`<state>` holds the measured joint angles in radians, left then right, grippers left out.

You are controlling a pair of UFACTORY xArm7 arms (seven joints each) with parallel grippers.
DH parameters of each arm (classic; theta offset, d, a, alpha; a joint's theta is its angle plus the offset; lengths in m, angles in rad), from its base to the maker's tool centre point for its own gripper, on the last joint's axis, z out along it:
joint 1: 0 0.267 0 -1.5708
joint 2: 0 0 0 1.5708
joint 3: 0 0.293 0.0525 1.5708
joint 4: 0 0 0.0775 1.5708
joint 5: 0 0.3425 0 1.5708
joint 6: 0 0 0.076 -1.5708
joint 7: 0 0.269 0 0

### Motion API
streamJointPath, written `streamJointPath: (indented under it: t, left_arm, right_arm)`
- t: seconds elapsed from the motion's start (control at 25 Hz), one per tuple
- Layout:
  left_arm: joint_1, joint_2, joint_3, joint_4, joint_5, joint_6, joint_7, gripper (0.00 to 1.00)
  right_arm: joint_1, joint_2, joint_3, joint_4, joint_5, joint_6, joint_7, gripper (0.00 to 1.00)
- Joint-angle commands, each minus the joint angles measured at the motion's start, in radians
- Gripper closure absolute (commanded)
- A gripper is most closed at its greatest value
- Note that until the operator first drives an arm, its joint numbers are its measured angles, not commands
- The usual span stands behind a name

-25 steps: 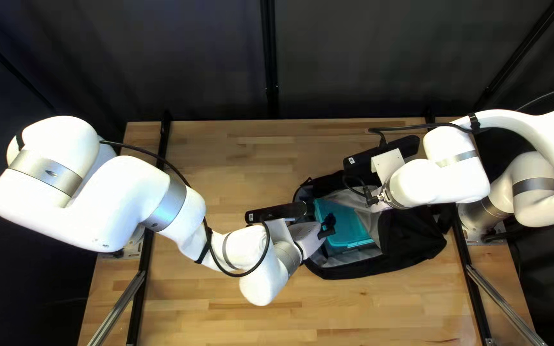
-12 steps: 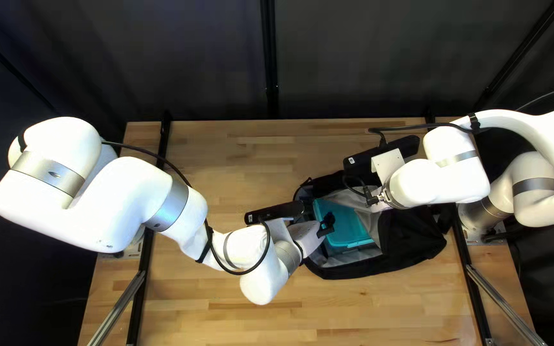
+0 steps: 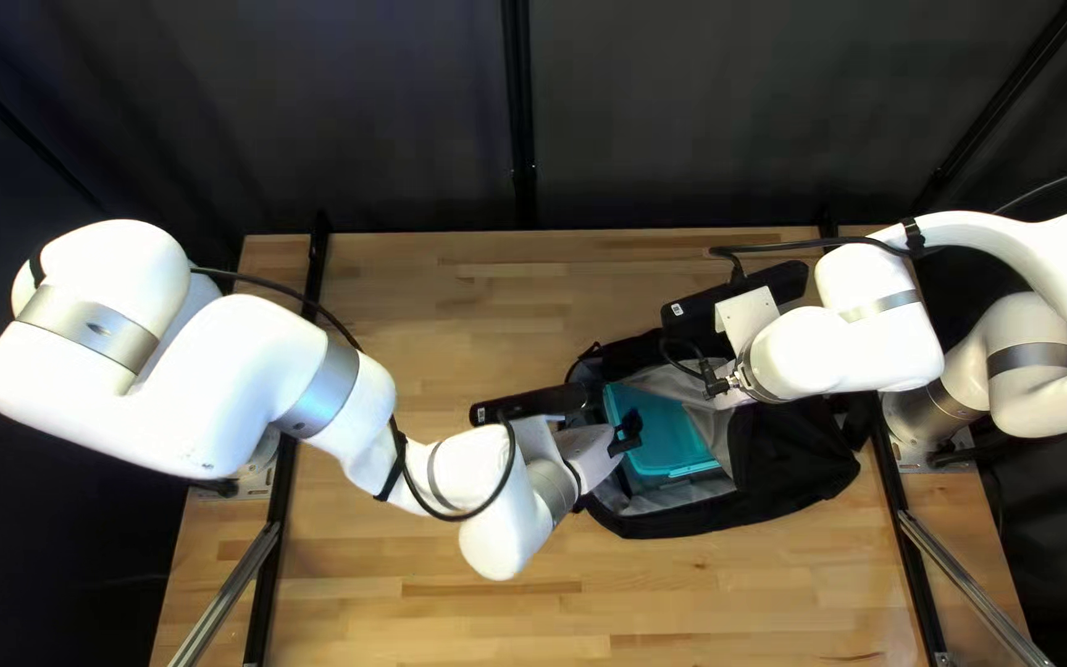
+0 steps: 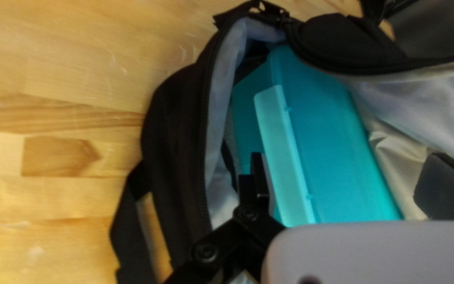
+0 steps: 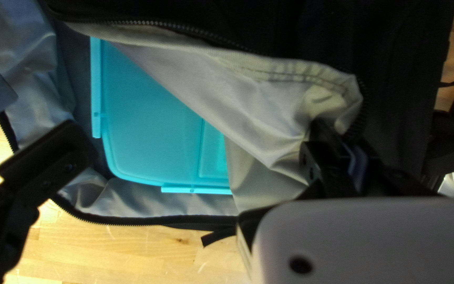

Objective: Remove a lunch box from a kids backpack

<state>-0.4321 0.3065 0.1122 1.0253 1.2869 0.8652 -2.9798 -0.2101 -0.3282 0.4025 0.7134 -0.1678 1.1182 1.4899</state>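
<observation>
In the top left view my left gripper (image 3: pixel 627 432) is over the left edge of the teal lunch box (image 3: pixel 669 435), inside the unzipped black backpack (image 3: pixel 793 476). The left wrist view shows my left gripper (image 4: pixel 353 184) open, one finger beside the latch side of the lunch box (image 4: pixel 332 142), the other over the grey lining; nothing is held. My right gripper (image 3: pixel 746 319) is mostly hidden beneath its arm in the top left view. Seen from its own wrist, my right gripper (image 5: pixel 336 150) is shut on the backpack's grey-lined flap (image 5: pixel 269 100), folded back across part of the box.
A black strap (image 4: pixel 132 226) lies on the wooden table (image 4: pixel 53 194) beside the backpack's rim. Both arms reach in over the bag from opposite sides, and the left gripper's black finger (image 5: pixel 48 163) shows near the lunch box in the right wrist view.
My left arm has shifted slightly toward the left of the top left view, its gripper still over the box's edge. The right arm, the backpack and the lunch box look unchanged.
</observation>
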Motion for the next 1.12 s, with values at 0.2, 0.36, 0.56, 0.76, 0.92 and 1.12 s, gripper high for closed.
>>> streamJointPath:
  t: [0.2, 0.36, 0.56, 0.76, 0.92, 1.12]
  left_arm:
    - [0.071, 0.039, 0.012, 0.058, -0.046, -0.101, 0.162, 0.0]
    - [0.073, 0.059, 0.015, 0.068, -0.032, -0.114, 0.147, 0.0]
    - [0.062, 0.089, 0.027, 0.069, 0.027, -0.119, 0.059, 0.0]
    - [0.042, 0.091, 0.03, 0.049, 0.069, -0.101, -0.016, 0.0]
    - [0.026, 0.092, 0.031, 0.04, 0.09, -0.078, -0.061, 0.0]
    - [0.012, 0.114, 0.036, 0.053, 0.118, -0.054, -0.114, 0.0]
  right_arm:
    - [0.0, 0.0, 0.0, 0.0, 0.0, 0.0, 0.0, 1.0]
    - [0.0, 0.0, 0.0, 0.0, 0.0, 0.0, 0.0, 1.0]
    - [0.0, 0.0, 0.0, 0.0, 0.0, 0.0, 0.0, 1.0]
    - [0.0, 0.0, 0.0, 0.0, 0.0, 0.0, 0.0, 1.0]
    - [0.0, 0.0, 0.0, 0.0, 0.0, 0.0, 0.0, 1.0]
    - [0.0, 0.0, 0.0, 0.0, 0.0, 0.0, 0.0, 1.0]
